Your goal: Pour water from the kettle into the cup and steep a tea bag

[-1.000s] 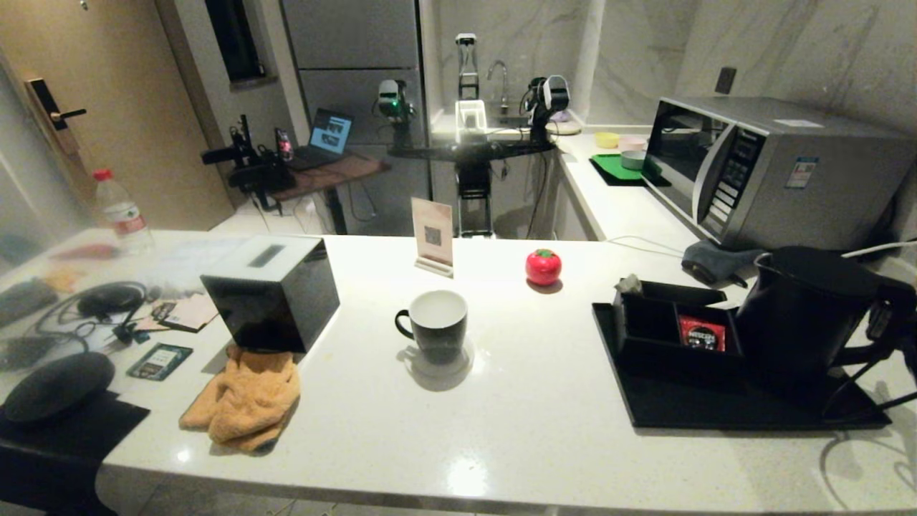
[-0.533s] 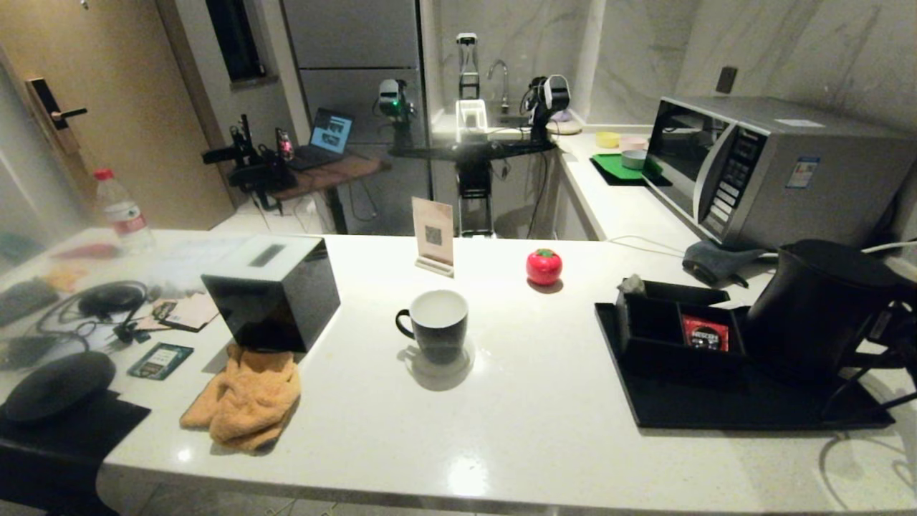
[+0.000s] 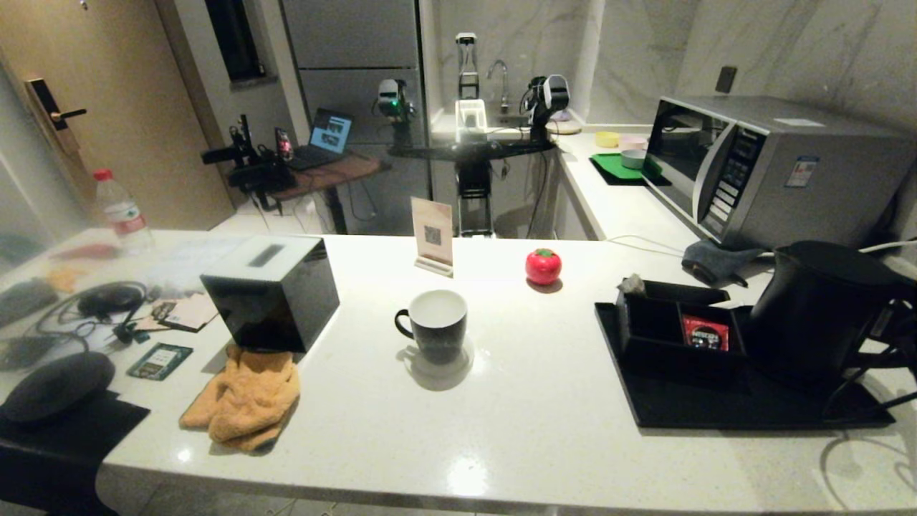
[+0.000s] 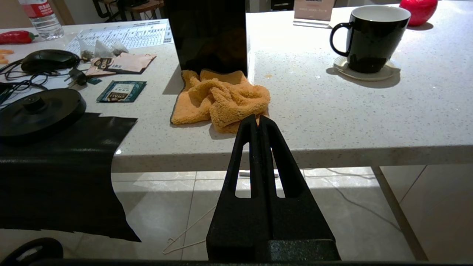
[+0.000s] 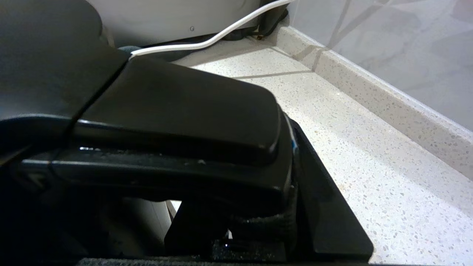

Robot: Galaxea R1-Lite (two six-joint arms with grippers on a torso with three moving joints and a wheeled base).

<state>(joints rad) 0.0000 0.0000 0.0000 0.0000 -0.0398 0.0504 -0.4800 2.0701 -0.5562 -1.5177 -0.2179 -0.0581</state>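
While the kettle [image 3: 813, 308] stands on the black tray [image 3: 688, 408] at the right end of the counter [image 3: 537, 430], the right gripper [image 5: 236, 225] is clamped on its loop handle [image 5: 177, 111]. Left of it, mid-counter, sits the cup [image 3: 435, 324]. Above and out past the near counter edge hangs the left gripper [image 4: 258, 120], fingers pressed together, empty.

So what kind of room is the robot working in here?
It looks like a small home or apartment kitchen. A microwave stands on the white counter, a sink tap shows at the back, and a kettle and a mug are set out for tea.
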